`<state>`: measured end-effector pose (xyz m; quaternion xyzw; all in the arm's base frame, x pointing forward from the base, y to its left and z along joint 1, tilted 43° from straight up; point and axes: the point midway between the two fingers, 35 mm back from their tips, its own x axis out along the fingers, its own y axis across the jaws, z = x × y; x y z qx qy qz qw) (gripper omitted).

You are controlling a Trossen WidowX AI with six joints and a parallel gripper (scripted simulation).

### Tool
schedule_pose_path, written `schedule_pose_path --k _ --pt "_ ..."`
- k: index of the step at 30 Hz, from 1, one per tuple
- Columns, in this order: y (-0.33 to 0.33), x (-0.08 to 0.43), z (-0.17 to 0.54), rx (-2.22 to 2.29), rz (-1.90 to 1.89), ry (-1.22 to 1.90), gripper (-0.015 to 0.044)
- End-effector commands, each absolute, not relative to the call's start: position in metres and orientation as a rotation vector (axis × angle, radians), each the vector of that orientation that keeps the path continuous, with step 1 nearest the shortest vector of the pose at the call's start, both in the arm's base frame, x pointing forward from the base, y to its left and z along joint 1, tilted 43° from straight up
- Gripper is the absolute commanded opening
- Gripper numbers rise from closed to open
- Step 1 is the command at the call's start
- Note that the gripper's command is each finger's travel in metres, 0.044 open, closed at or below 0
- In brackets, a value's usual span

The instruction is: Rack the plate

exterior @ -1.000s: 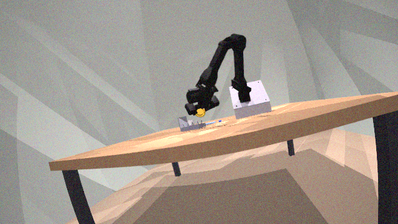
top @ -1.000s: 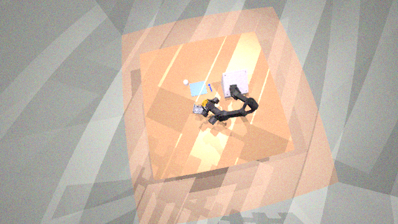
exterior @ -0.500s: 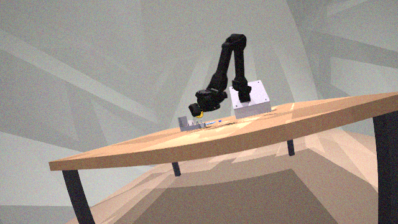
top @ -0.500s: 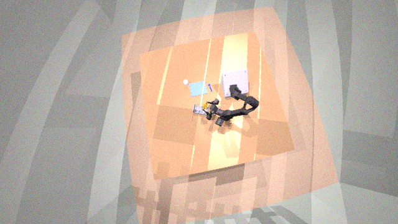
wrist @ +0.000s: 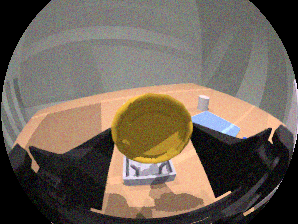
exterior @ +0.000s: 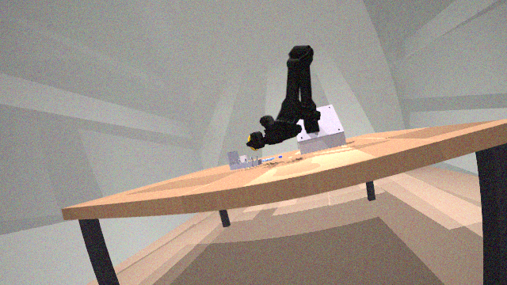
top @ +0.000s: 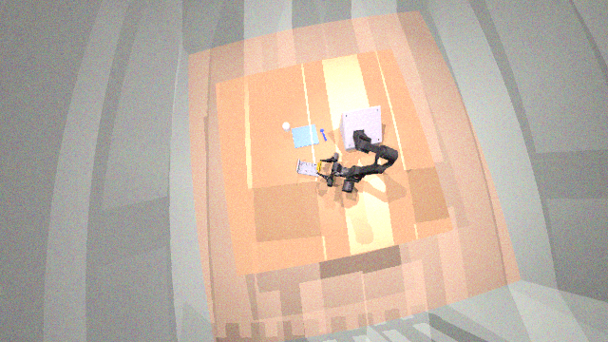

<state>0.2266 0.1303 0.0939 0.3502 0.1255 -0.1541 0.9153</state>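
Observation:
A round yellow plate [top: 319, 166] [exterior: 249, 142] [wrist: 152, 128] is held between the two black fingers of my gripper [top: 319, 167] [wrist: 152, 130], which is shut on it at opposite sides of the rim. The plate is tilted close to upright, its face showing in the wrist view and its narrow edge in the top view. The grey dish rack [top: 307, 167] [exterior: 233, 161] [wrist: 150, 179] stands on the table, with one tall end wall and small rails. The plate is in the air, clearly higher than the rack and near its arm-side end. In the wrist view the plate hides part of the rack.
A light blue mat [top: 305, 136] [wrist: 216, 123] lies beside the rack, with a white cup [top: 286, 126] [wrist: 203, 103] beyond it. A small blue utensil [top: 324, 135] lies between the mat and the white box [top: 363, 119] [exterior: 332, 122] under the arm's base.

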Motion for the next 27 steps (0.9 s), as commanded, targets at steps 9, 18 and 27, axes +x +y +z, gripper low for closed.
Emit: schedule_pose_path --k 9,18,27 --pt "0.130 0.217 0.102 0.748 -0.285 0.163 0.0000" --pt "0.136 0.221 0.093 0.746 -0.284 0.167 0.0000" --pt "0.144 0.231 0.080 0.746 -0.284 0.169 0.0000"
